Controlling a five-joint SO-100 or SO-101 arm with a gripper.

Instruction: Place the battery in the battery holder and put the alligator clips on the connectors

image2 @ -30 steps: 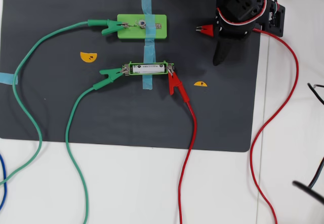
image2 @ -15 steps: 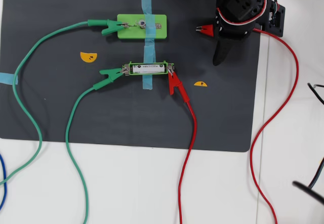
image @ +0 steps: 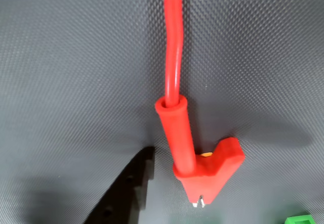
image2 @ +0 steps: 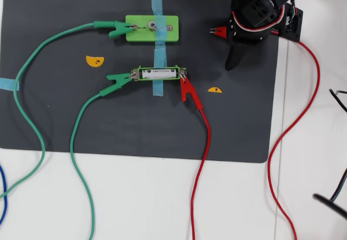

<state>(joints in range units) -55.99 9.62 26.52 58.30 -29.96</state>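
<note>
**Battery seated in holder; fourth clip on the mat by the gripper**

The battery (image2: 159,73) is seen lying inside the battery holder (image2: 159,67) near the middle of the dark mat (image2: 65,121) in the overhead view; its long axis runs left-right, parallel to the holder's; which end is which cannot be read. The holder is strapped down by a strip of blue tape (image2: 158,34) running top to bottom, which also crosses the wider green block (image2: 169,35) above it.

A green clip (image2: 119,79) is attached at the holder's left end, jaws pointing right; a red clip (image2: 187,88) is attached at the right end, jaws pointing up and slightly left, its wire trailing downward. A second green clip (image2: 118,30) is attached to the block's left side, jaws pointing right.

The gripper (image2: 237,45) is at the upper right of the mat; the second red clip (image2: 219,32) protrudes from under it with metal jaws pointing left toward the block, well apart from it. In the wrist view this clip (image: 205,171) lies on the mat beside one dark finger (image: 124,193); the gripper is not closed on this clip.
</note>
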